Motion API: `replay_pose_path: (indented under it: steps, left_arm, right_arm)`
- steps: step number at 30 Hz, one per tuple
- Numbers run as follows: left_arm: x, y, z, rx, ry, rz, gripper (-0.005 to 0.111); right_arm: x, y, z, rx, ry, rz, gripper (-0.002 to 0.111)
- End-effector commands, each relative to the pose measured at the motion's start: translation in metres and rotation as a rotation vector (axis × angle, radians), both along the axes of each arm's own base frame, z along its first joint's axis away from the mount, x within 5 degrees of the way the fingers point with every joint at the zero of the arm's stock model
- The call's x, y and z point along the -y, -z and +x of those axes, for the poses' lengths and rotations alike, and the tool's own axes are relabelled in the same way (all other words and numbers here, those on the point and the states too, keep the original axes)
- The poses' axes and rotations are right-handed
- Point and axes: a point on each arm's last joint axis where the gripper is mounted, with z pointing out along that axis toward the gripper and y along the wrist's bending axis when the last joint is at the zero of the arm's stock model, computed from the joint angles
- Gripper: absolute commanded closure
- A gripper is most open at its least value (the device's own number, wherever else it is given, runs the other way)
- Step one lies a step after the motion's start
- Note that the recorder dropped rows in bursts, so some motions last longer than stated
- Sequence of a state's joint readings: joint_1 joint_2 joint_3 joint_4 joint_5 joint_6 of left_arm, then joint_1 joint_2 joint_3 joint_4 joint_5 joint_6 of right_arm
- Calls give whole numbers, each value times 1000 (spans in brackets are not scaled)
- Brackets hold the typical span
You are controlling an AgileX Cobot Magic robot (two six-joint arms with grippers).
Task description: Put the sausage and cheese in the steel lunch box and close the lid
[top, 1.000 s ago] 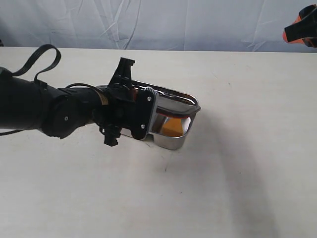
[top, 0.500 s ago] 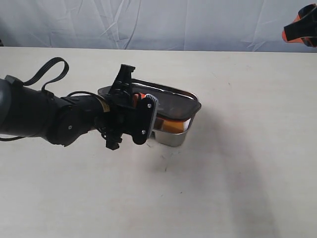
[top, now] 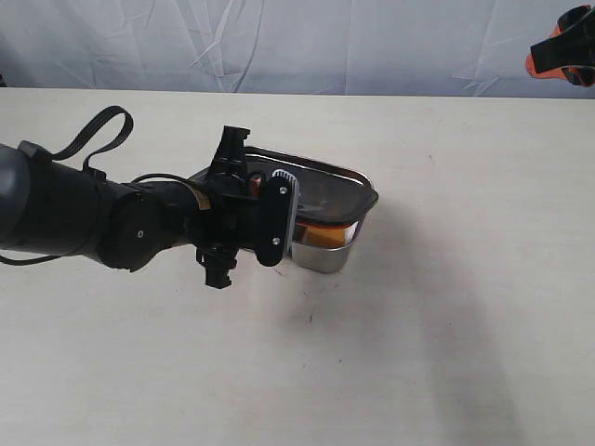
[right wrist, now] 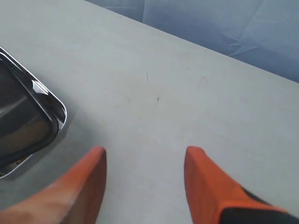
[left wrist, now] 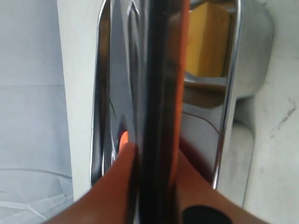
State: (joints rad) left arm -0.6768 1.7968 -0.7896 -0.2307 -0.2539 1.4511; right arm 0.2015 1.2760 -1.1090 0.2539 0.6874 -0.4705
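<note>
The steel lunch box (top: 327, 260) sat on the pale table (top: 446, 334) with the lid (top: 325, 193) over it at a tilt. The lid was not seated, and a gap stood open between it and the box's rim. The left gripper (left wrist: 153, 156) was clamped on the lid's edge at one end of the box, its orange fingers (left wrist: 114, 179) pinching the dark plastic from both faces. Through the gap the cheese (top: 322, 239) showed inside the box, at the end away from that gripper. The sausage could not be made out through the tinted lid, which the left arm also partly covered. The right gripper (right wrist: 145, 156) hung well apart from the box, spread wide with nothing between its fingers — only the bare table and one corner of the box lay below it.
</note>
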Motion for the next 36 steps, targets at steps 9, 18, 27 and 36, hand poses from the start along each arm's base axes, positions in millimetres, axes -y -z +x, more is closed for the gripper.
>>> replay_pose_path:
  steps: [9,18,27,36]
  left_arm:
    - [-14,38,-30,-448,-68,122,79]
    - [-14,38,-30,-454,-73,121,56]
    - [-13,21,-28,-388,-64,83,56]
    - [-13,1,-26,-309,-37,58,56]
  right_arm:
    - [0,-1,-3,-32,-2,23,58]
    - [-1,1,-5,-55,-7,28,58]
    - [-2,1,-5,-59,-8,40,58]
    - [-2,0,-4,-49,-6,42,58]
